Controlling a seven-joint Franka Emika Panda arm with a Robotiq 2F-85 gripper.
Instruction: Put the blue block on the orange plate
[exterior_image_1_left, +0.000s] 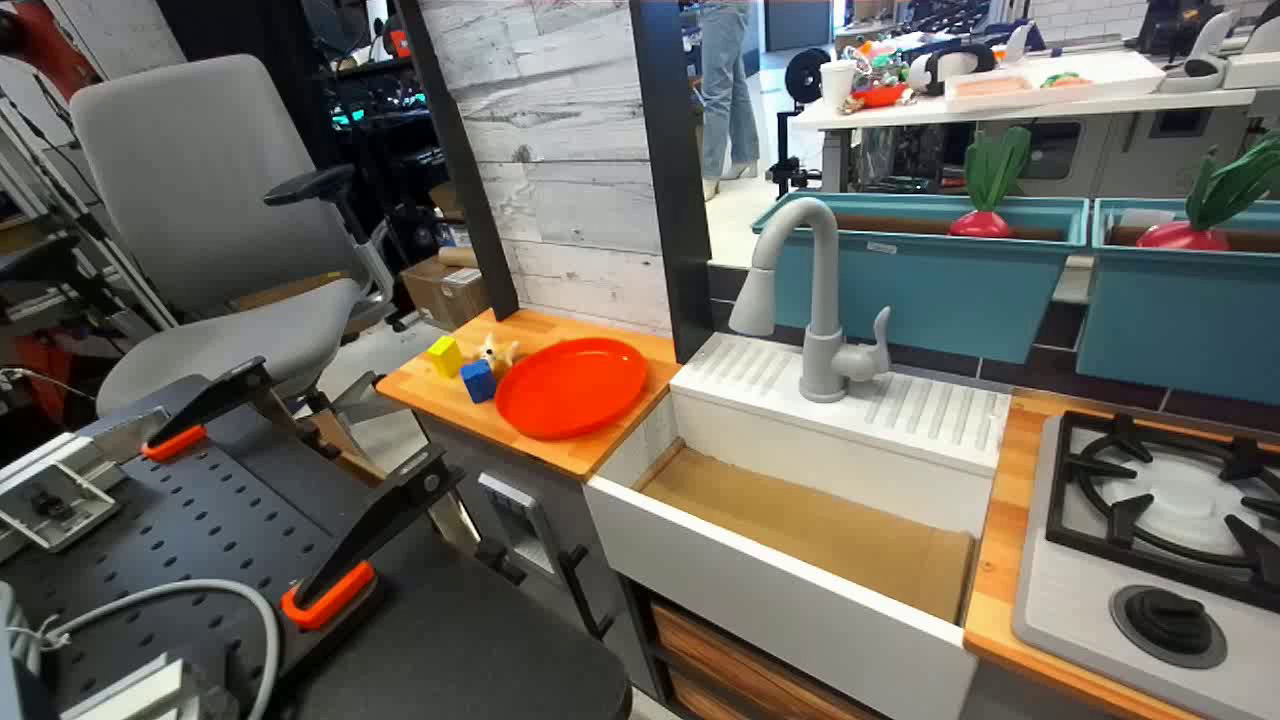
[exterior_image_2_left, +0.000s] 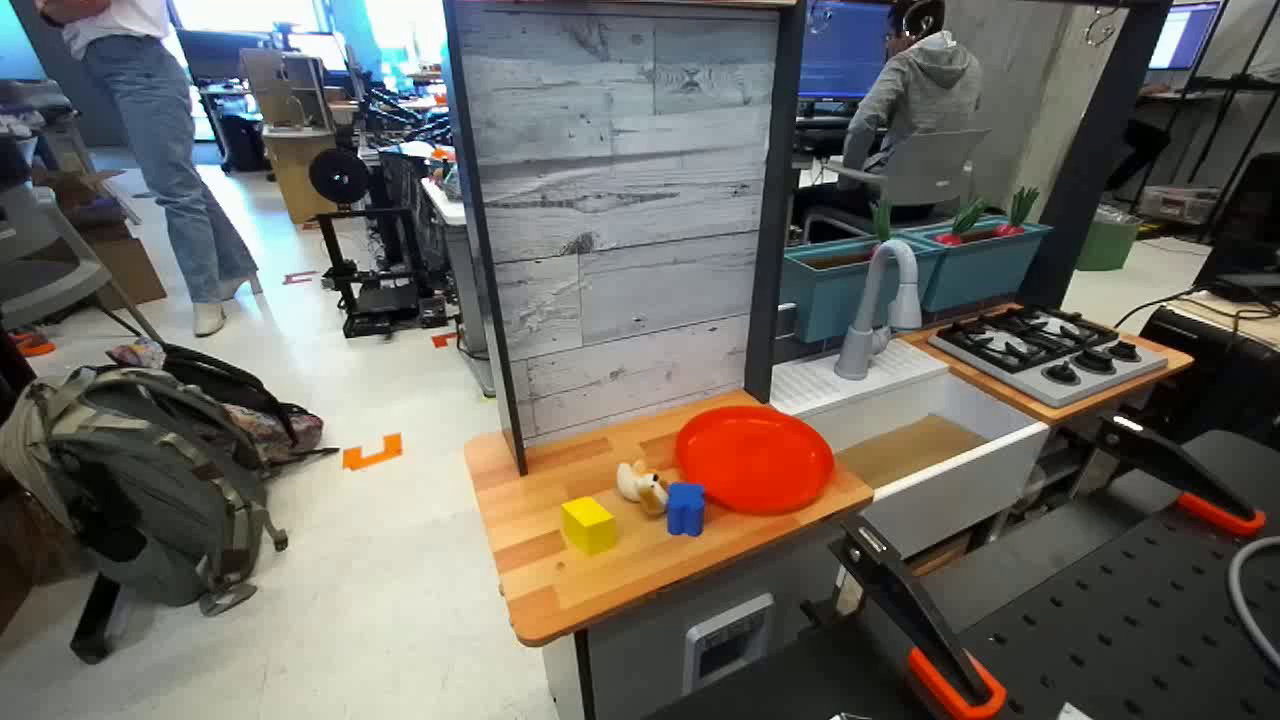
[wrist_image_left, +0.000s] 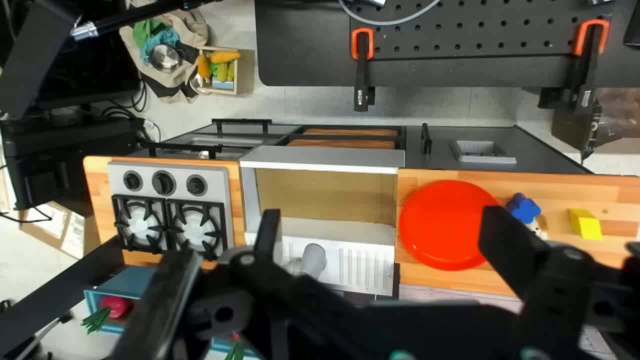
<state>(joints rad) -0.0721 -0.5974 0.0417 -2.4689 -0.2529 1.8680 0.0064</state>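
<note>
The fingers (wrist_image_left: 507, 250) stand wide, one masking some of the orange plate (wrist_image_left: 442, 225) in the wrist view, wooden table (wrist_image_left: 557, 189) beneath, sink (wrist_image_left: 322, 159) alongside.

A lab — monitors (exterior_image_2_left: 835, 55), a 3D printer (exterior_image_2_left: 385, 298), a mock kitchen (exterior_image_1_left: 780, 605).

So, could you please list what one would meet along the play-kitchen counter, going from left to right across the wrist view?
Grey metal stovetop with black grates -> white rectangular sink -> round orange-red plastic plate -> small blue lobed block -> small yellow block.
</note>
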